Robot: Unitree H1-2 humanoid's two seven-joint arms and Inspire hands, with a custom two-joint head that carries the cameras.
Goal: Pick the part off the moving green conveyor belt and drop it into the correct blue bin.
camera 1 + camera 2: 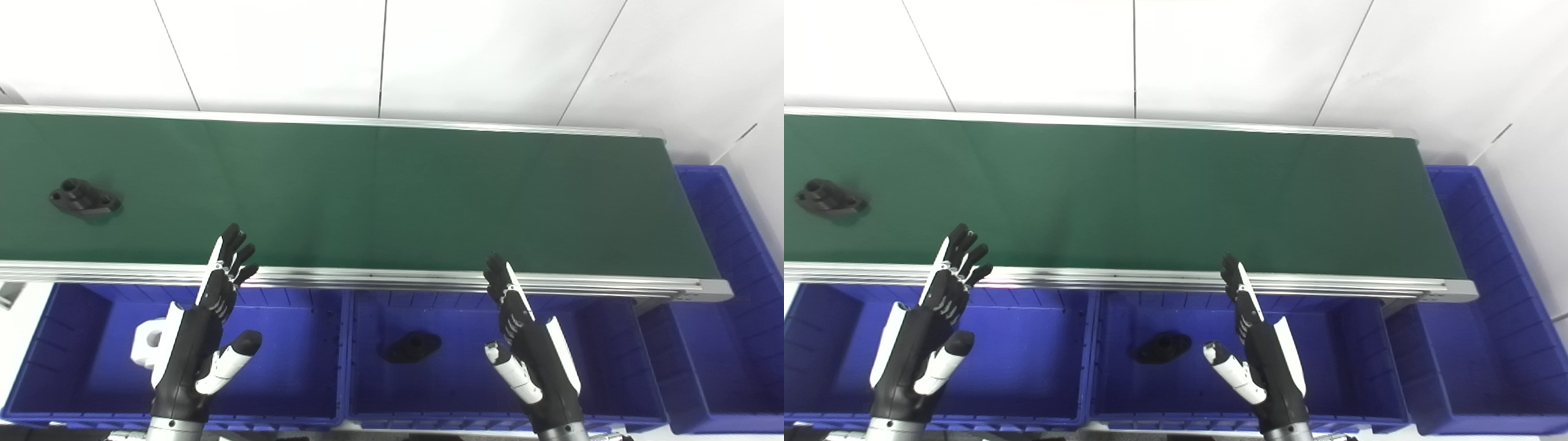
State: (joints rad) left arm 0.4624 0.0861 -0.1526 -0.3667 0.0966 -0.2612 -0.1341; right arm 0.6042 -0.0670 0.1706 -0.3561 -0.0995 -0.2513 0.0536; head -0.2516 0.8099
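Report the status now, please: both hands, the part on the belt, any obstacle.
Left hand open, right hand open, both over the bins. Black part on green belt, far left, untouched. Nothing in the way.

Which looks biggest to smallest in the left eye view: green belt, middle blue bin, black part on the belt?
1. green belt
2. middle blue bin
3. black part, much the smallest

We see bare green belt [392,196] between the black part [84,199] and our left hand [205,331]; only the aluminium rail [367,278] intervenes.
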